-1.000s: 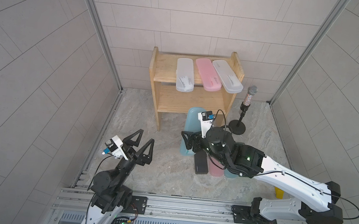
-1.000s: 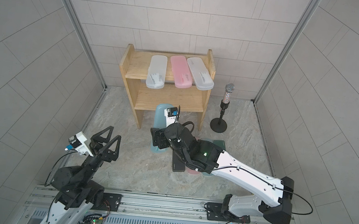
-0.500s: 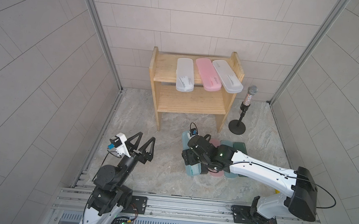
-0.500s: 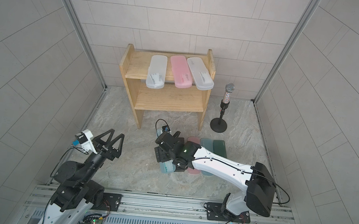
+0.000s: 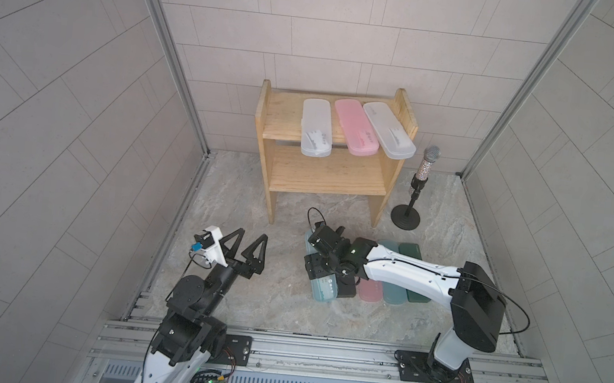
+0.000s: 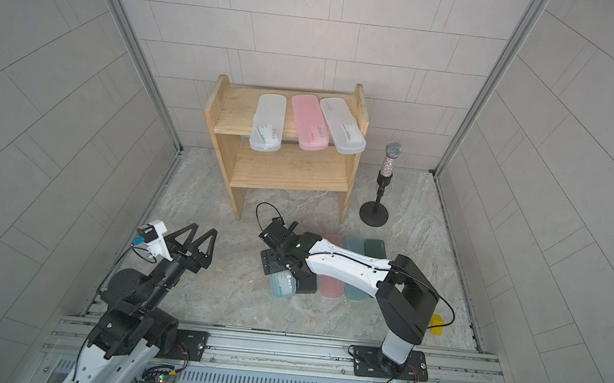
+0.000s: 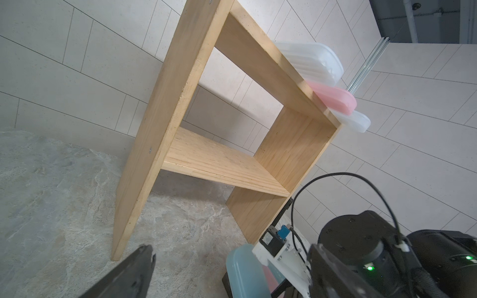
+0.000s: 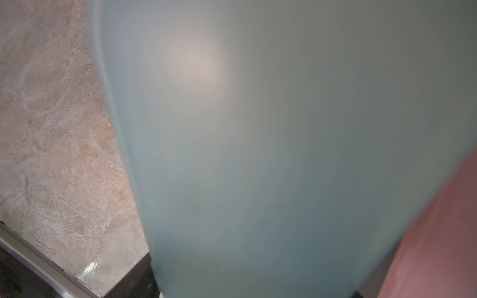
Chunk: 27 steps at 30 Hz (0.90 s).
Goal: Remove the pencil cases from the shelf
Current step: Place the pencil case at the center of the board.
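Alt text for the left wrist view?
A pine shelf seen from low down, with two frosted white cases and a pink case overhanging its top tier. Nearby, the right arm reaches over a light blue case.

Left hovering, right gripping.
Left hand [image 5: 252, 234] is hovering raised, fingers spread wide; right hand [image 5: 319, 270] is sitting low, clamping the light blue case [image 5: 324, 290].

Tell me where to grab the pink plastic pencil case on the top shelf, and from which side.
Grip the pink rounded-end plastic pencil case by its near end, which overhangs the front edge of the light wooden shelf. Come from the front, pinching top and bottom: frosted white plastic cases crowd its long sides, so a sideways pinch looks blocked.
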Each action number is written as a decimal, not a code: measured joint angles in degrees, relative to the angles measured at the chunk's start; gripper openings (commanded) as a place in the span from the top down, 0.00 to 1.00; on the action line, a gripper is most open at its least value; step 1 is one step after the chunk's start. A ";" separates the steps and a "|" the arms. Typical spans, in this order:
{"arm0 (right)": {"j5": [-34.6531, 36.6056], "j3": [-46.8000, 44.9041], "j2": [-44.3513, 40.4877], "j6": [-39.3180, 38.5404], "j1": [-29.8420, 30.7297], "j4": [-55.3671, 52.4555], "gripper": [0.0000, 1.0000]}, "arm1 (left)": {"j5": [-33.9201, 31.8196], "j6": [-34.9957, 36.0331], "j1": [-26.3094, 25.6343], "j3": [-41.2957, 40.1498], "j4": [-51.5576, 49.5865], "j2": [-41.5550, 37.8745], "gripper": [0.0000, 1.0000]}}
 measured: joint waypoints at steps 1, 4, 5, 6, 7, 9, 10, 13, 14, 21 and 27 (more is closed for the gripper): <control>-0.46 0.39 0.96 0.26 -0.24 0.33 0.41 | -0.07 0.00 0.00 0.00 -0.09 0.00 0.00; -1.95 1.36 3.45 1.33 -1.01 1.53 0.40 | -0.11 0.00 0.00 0.00 -0.46 0.00 0.00; -2.23 1.55 4.09 1.55 -1.22 1.75 0.40 | -0.13 0.00 0.00 0.00 -0.59 0.00 0.00; -2.58 1.73 4.68 1.97 -1.53 1.92 0.40 | -0.13 0.00 0.00 0.00 -0.70 0.00 0.00; -2.84 1.81 5.22 2.36 -1.79 2.12 0.40 | -0.13 0.00 0.00 0.00 -0.79 0.00 0.00; -3.19 1.86 6.16 2.86 -2.23 2.51 0.40 | -0.15 0.00 0.00 0.00 -0.81 -0.04 0.00; -3.28 1.88 6.58 3.23 -2.38 2.67 0.39 | -0.17 0.00 0.00 0.00 -0.83 -0.04 0.00; -3.37 2.27 7.78 3.87 -2.93 2.73 0.37 | -0.17 0.00 0.00 0.00 -0.85 -0.04 0.00; -3.43 2.49 8.09 3.98 -3.10 2.73 0.37 | -0.15 0.00 0.00 0.00 -0.85 -0.02 0.00; -3.69 3.19 11.06 4.87 -4.48 3.32 0.30 | -0.07 -0.02 0.00 0.00 -0.87 0.61 0.00; -3.58 3.21 11.98 5.18 -4.92 3.39 0.19 | -0.04 -0.02 0.00 0.00 -0.83 0.85 0.00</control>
